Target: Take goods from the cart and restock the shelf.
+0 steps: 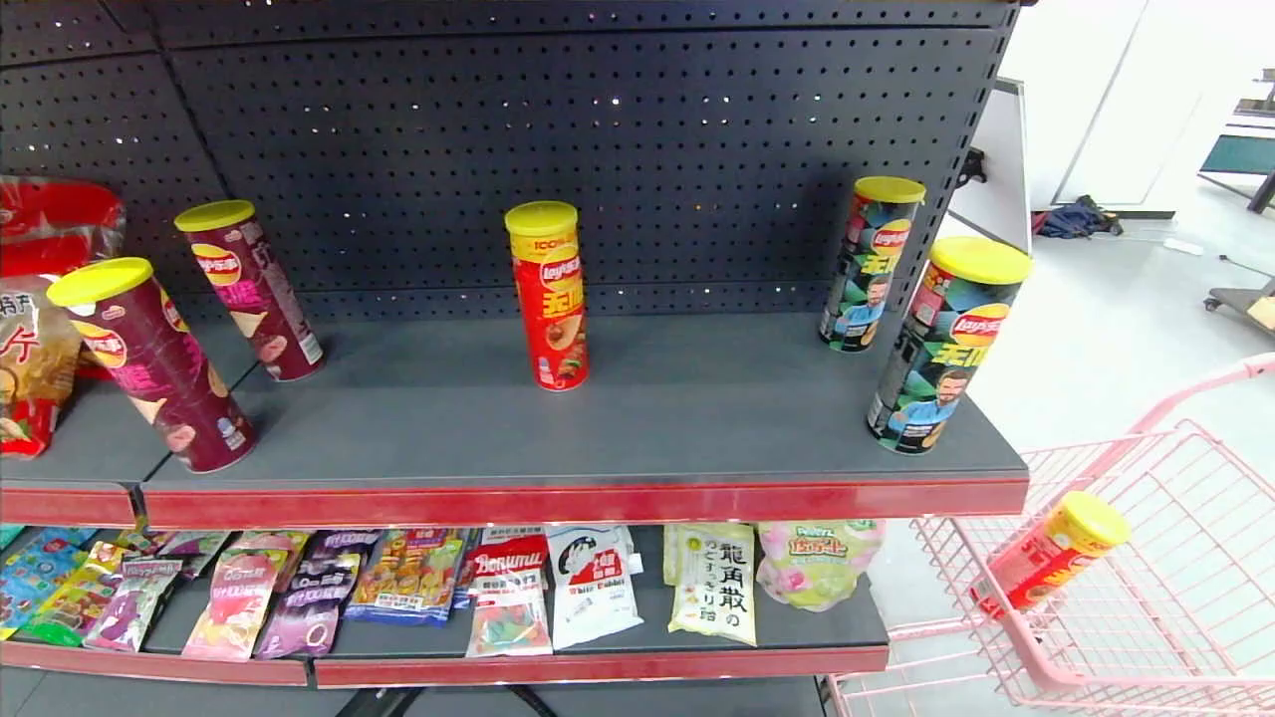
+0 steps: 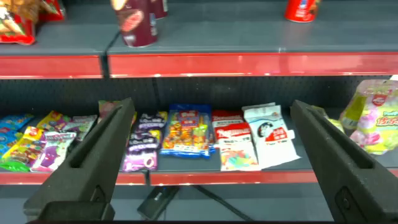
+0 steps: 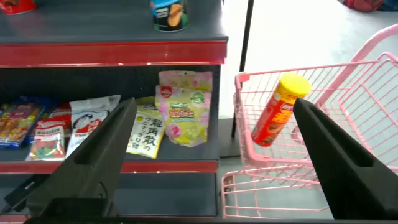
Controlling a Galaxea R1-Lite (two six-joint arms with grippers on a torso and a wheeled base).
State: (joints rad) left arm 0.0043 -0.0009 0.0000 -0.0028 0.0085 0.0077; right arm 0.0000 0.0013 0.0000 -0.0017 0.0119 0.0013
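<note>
A red chip can with a yellow lid (image 1: 1051, 553) leans inside the pink wire cart (image 1: 1175, 597) at the right; the right wrist view shows the same can (image 3: 278, 110) in the cart (image 3: 249, 149). On the upper shelf (image 1: 578, 418) stand another red can (image 1: 548, 296), two maroon cans (image 1: 149, 363) (image 1: 251, 289) and two dark patterned cans (image 1: 946, 344) (image 1: 873, 264). My left gripper (image 2: 208, 168) is open, facing the lower shelf's snack bags (image 2: 186, 130). My right gripper (image 3: 214, 162) is open, held back from the cart and the shelf end.
Snack bags (image 1: 418, 583) fill the lower shelf (image 1: 598, 662). Red and tan bags (image 1: 35, 309) sit at the upper shelf's far left. A black pegboard (image 1: 598, 149) backs the shelf. Open floor (image 1: 1106, 329) lies right of the shelf, behind the cart.
</note>
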